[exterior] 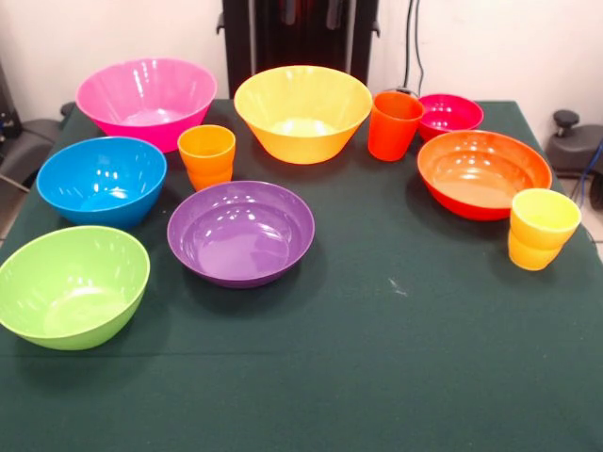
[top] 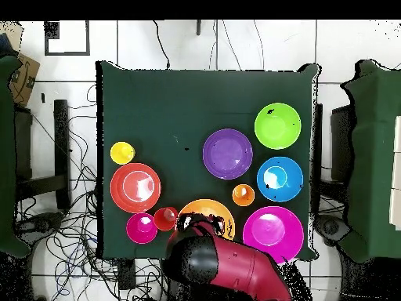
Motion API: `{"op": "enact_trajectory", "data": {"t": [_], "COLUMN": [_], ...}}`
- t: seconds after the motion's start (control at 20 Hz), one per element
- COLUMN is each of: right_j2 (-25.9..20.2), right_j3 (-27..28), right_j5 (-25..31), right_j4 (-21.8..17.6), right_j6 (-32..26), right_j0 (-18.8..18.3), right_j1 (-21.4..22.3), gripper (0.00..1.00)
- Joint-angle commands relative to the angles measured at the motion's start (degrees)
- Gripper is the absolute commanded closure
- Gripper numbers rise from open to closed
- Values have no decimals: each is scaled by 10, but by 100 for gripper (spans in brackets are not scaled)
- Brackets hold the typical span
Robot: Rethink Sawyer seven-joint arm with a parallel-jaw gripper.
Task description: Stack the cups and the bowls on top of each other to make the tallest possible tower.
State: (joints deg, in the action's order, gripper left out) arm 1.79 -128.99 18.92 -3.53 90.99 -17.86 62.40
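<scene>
All bowls and cups stand apart and upright on the green table (exterior: pixel 396 358); nothing is piled. The back row holds a pink bowl (exterior: pixel 146 99), a yellow bowl (exterior: pixel 303 111), a red-orange cup (exterior: pixel 394 124) and a small magenta bowl (exterior: pixel 449 115). The ribbed orange cup (exterior: pixel 206 155), blue bowl (exterior: pixel 102 179), purple bowl (exterior: pixel 241 231) and green bowl (exterior: pixel 73 285) are on the left. The orange-red bowl (exterior: pixel 483 172) and ribbed yellow cup (exterior: pixel 543 228) are on the right. In the overhead view the red arm (top: pixel 227 266) reaches over the yellow bowl (top: pixel 213 210). Its gripper (top: pixel 190 224) is a dark end there.
The black pedestal (exterior: pixel 300 42) stands behind the yellow bowl. Cables (top: pixel 63 235) lie on the floor around the table. Dark bases with knobs stand at both sides.
</scene>
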Motion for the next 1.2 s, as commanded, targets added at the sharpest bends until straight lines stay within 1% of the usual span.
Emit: {"op": "enact_trajectory", "data": {"t": [0.05, 0.3, 0.5, 0.7, 0.85, 0.95, 1.05, 1.2], "right_j2": [-96, -125, -128, -114, -95, -108, -129, -132], "right_j3": [-5, -11, 1, 2, -6, -5, 2, 17], "right_j5": [-9, -12, -18, -24, -61, -87, -91, -88], "right_j4": [-58, -70, -91, -93, -94, -97, -104, -113], "right_j6": [-26, -19, -12, 23, 63, 59, 41, 32], "right_j0": [-19, -25, -24, -7, 18, 17, 14, 20], "right_j1": [-44, -46, -61, -79, -98, -118, -138, -155], "gripper": [0, 0, 0, 0, 0, 0, 0, 0]}}
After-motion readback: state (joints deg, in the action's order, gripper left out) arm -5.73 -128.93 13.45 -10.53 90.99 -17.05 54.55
